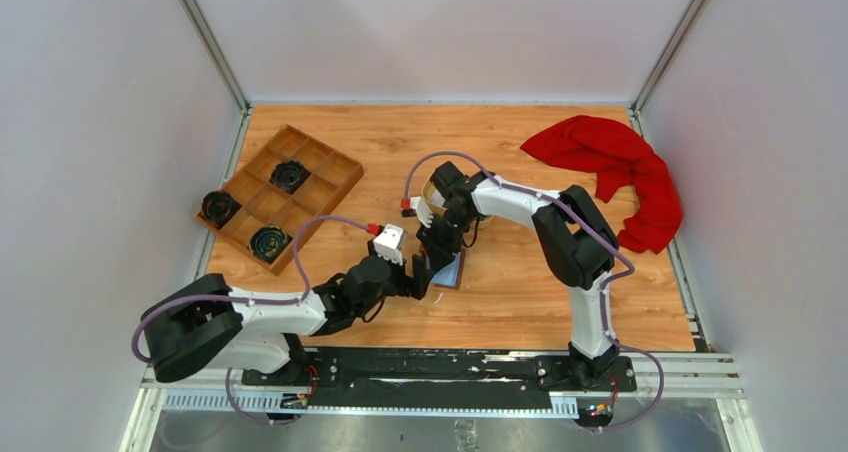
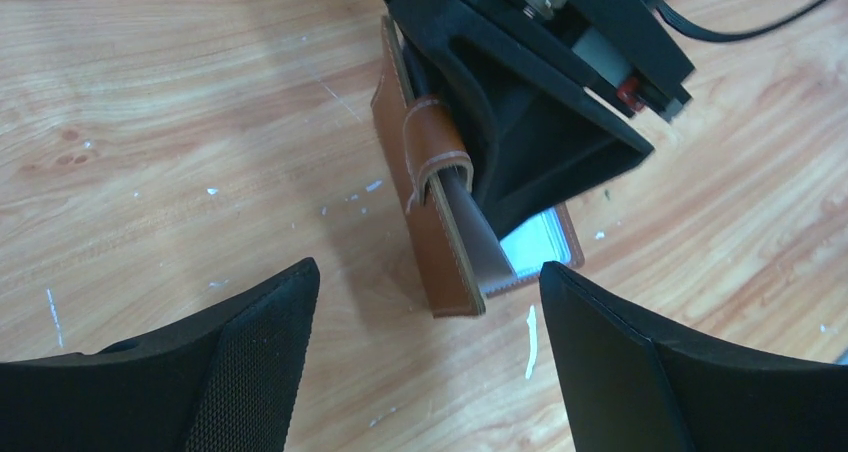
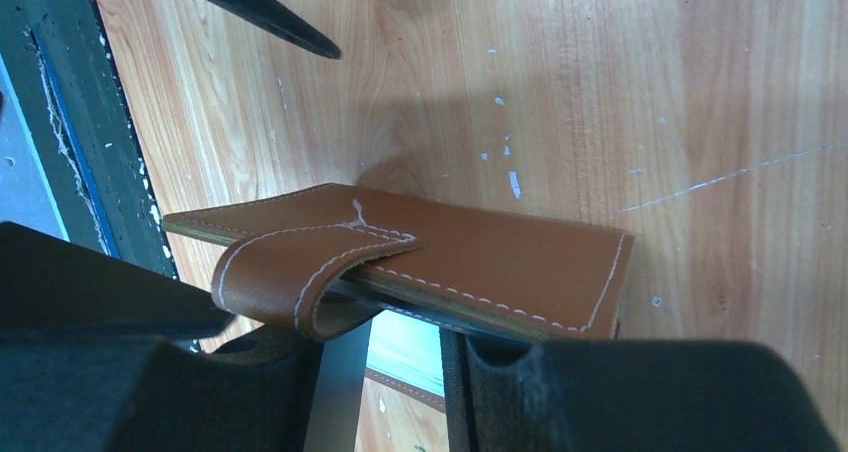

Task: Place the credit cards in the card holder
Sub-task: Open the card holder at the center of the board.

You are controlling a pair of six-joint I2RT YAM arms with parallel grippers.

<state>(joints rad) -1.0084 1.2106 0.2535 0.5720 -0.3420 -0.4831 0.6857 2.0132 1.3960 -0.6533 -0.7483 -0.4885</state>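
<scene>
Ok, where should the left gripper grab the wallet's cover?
Probably pinch the wallet cover at its near free corner, below the strap, coming straight in from the left gripper's side: it is propped up on edge, and the right gripper occupies the inner side.

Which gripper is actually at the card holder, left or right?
The right gripper: its fingers sit against the raised cover of the opened card holder. The left gripper hangs open, short of it, touching nothing.
</scene>
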